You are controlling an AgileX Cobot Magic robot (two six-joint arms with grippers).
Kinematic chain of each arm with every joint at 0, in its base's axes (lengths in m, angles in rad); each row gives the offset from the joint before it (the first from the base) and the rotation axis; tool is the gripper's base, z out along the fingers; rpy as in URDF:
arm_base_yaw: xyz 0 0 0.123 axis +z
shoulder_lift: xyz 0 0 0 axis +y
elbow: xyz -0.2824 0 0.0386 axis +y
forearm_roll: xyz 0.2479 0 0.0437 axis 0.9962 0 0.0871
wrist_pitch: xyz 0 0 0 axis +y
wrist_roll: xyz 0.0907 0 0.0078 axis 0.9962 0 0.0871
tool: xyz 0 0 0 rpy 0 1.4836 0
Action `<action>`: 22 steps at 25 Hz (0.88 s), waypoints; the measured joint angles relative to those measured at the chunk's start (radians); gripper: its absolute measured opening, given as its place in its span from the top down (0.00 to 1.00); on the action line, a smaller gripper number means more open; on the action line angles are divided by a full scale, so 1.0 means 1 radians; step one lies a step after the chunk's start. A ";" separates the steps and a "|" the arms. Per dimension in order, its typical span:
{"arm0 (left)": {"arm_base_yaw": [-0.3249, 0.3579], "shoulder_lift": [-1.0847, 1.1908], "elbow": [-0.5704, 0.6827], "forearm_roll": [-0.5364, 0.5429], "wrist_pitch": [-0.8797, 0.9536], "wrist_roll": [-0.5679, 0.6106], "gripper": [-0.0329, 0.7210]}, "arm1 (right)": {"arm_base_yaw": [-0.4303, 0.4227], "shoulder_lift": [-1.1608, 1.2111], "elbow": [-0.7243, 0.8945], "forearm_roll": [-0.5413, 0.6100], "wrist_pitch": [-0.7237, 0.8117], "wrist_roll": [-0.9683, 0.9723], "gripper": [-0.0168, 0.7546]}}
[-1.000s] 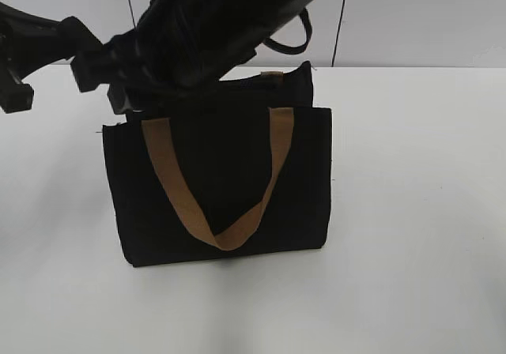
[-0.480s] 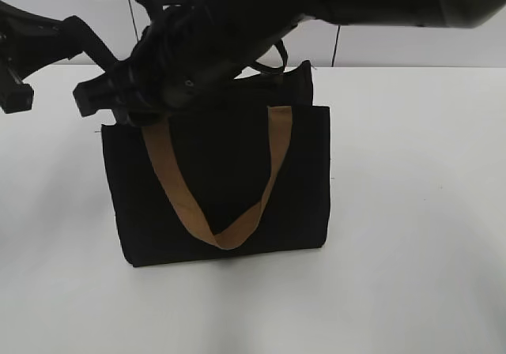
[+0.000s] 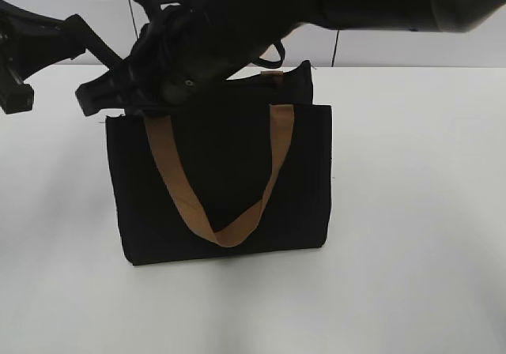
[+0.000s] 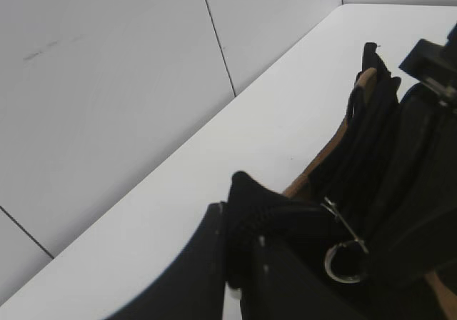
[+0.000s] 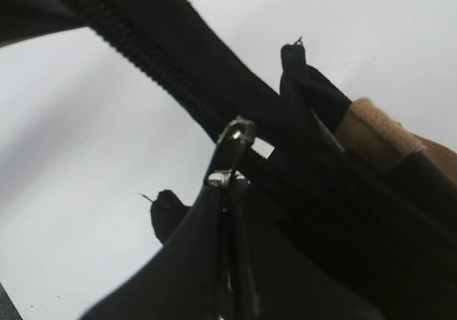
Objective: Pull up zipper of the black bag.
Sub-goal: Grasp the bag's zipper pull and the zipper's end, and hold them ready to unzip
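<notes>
Right gripper point(image 5: 228, 213) pinches the zipper point(image 5: 230, 152) pull at the left top corner of the bag point(image 3: 221, 180) standing on the table point(image 3: 411, 212); left gripper point(image 4: 235, 263) clamps the end of the zipper tape beyond that corner; best drawn straight along the teeth.

Even, diffuse light from above; the white table point(image 3: 411, 212) reads bright, without glare. The black bag point(image 3: 221, 180) is underexposed, its fabric detail lost, with a faint shadow beneath its base. Close to the lens, the wrist views' dark foreground is blurred.
</notes>
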 joint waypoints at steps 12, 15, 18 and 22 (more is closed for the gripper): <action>0.000 -0.006 0.000 0.155 0.063 -0.195 0.93 | 0.000 -0.070 0.000 -0.005 0.018 -0.038 1.00; 0.000 -0.024 0.000 0.287 0.089 -0.351 0.93 | 0.000 -0.070 0.000 -0.014 0.059 -0.051 1.00; 0.000 -0.048 0.000 0.322 0.118 -0.477 0.93 | -0.008 -0.064 0.000 -0.016 0.095 -0.065 1.00; 0.001 -0.066 0.000 0.332 0.120 -0.603 0.93 | -0.044 -0.053 0.000 -0.016 0.139 -0.069 1.00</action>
